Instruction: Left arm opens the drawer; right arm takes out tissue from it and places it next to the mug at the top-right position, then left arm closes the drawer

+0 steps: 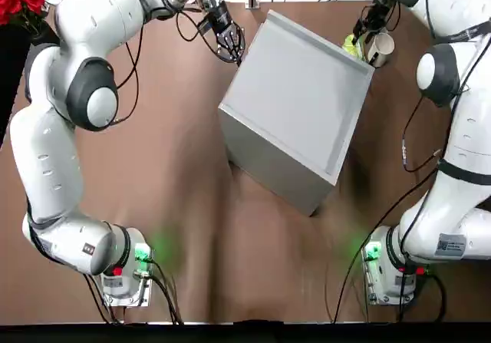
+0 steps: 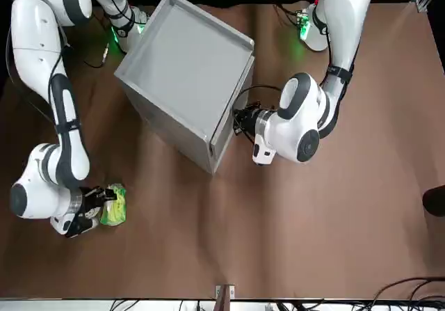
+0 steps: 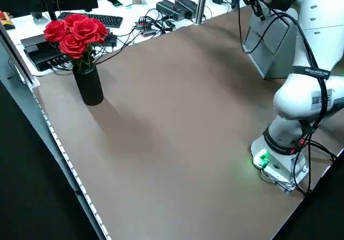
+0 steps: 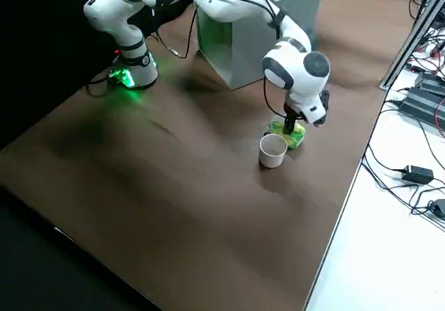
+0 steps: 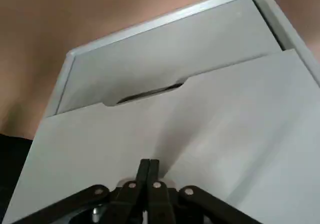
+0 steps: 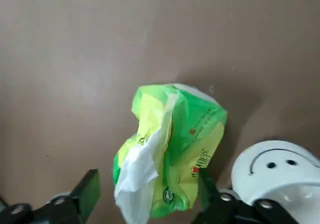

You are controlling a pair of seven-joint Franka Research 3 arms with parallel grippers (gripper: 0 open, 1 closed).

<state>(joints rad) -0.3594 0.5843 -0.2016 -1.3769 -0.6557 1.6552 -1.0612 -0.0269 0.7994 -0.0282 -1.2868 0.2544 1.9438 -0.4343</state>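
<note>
The grey cabinet (image 1: 295, 97) stands turned at an angle mid-table. Its drawer (image 5: 175, 134) looks pushed in, the grey front level with the cabinet's face. My left gripper (image 5: 148, 166) is shut with nothing in it, its tips against that front (image 2: 226, 126). The green and yellow tissue (image 6: 170, 149) lies on the table beside the white mug (image 6: 280, 171) at the far right (image 1: 381, 47). Low over the packet is my right gripper (image 6: 148, 184), open, one finger on each side of it. The side view shows the packet (image 4: 288, 133) just behind the mug (image 4: 272, 150).
A black vase of red roses (image 3: 86, 63) stands at the table's far left edge. Cables, a keyboard and power bricks lie on the white bench beyond the far edge. Both arm bases glow green at the near edge.
</note>
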